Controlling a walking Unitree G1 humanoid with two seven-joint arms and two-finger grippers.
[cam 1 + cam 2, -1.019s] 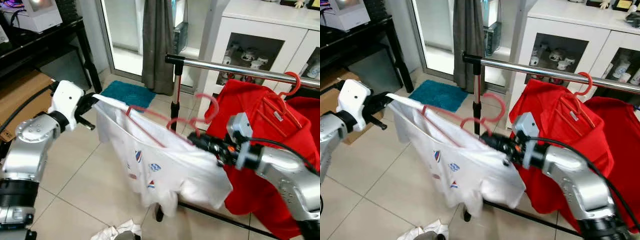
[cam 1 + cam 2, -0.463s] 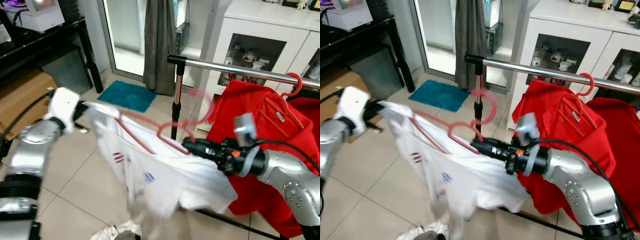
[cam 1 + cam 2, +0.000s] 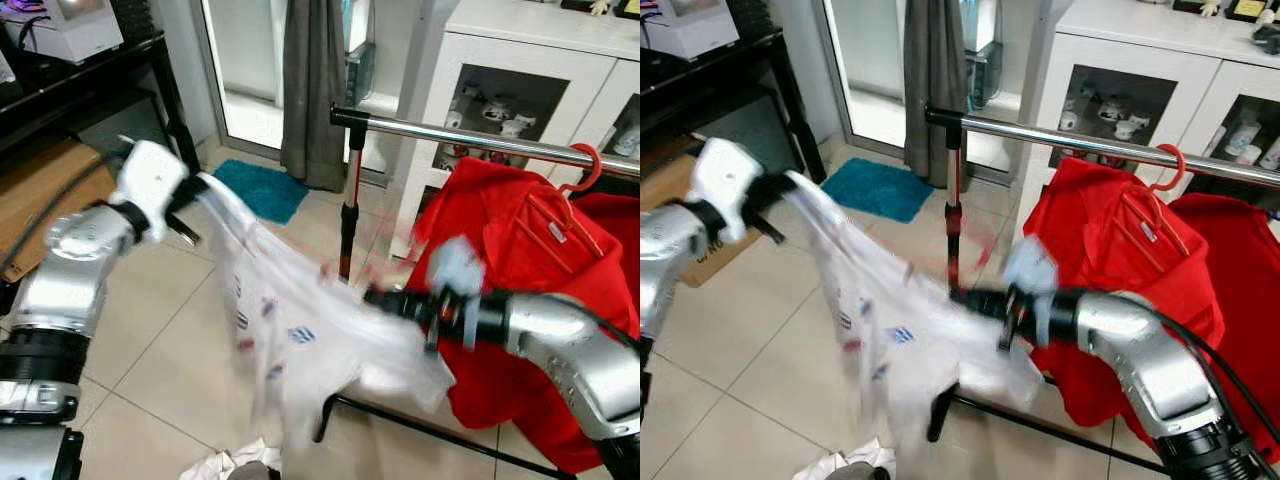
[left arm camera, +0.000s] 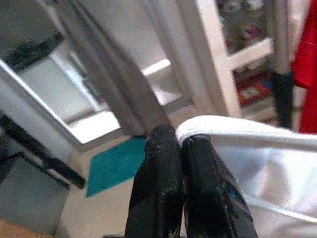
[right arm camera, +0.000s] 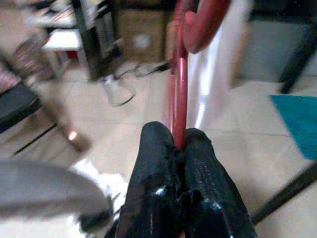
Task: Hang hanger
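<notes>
Before the rail (image 3: 480, 140), right claw (image 5: 176, 144) clenching red hanger (image 5: 179, 99), left claw (image 4: 181, 141) pinching white shirt (image 3: 300, 320)

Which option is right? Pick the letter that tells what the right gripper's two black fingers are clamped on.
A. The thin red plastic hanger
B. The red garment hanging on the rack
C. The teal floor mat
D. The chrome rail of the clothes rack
A: in the right wrist view the right gripper has its fingers pressed shut on the thin red plastic hanger, whose hook curls just beyond them, with the white shirt behind it.
</notes>
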